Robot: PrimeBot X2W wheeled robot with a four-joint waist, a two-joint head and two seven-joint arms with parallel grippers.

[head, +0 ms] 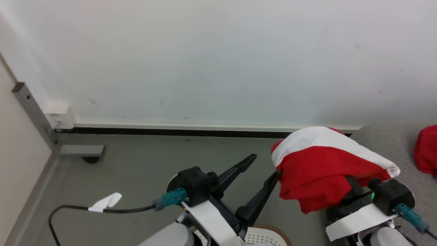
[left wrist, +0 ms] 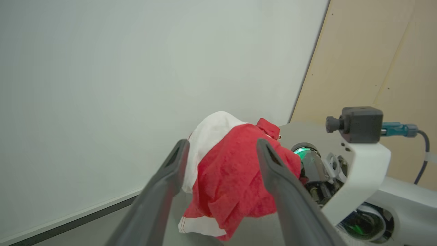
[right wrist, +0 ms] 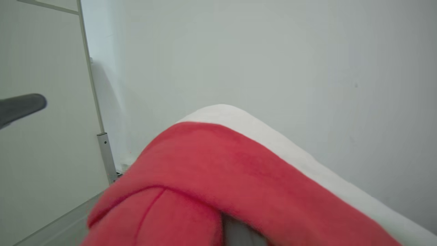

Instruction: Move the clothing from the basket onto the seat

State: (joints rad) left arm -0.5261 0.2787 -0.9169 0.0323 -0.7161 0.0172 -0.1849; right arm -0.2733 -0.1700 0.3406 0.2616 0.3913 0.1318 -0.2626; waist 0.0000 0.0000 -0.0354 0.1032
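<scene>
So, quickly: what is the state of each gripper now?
Left gripper: open, empty.
Right gripper: closed, holding the red garment draped over it.

Floor [head: 143, 164] left looks clear (wall [head: 218, 61] beyond); draped clothing [head: 317, 167] blocks right.

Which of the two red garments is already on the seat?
The garment at the far right edge, lying on the grey seat. The other garment, with its white band showing, hangs draped over the right gripper.
</scene>
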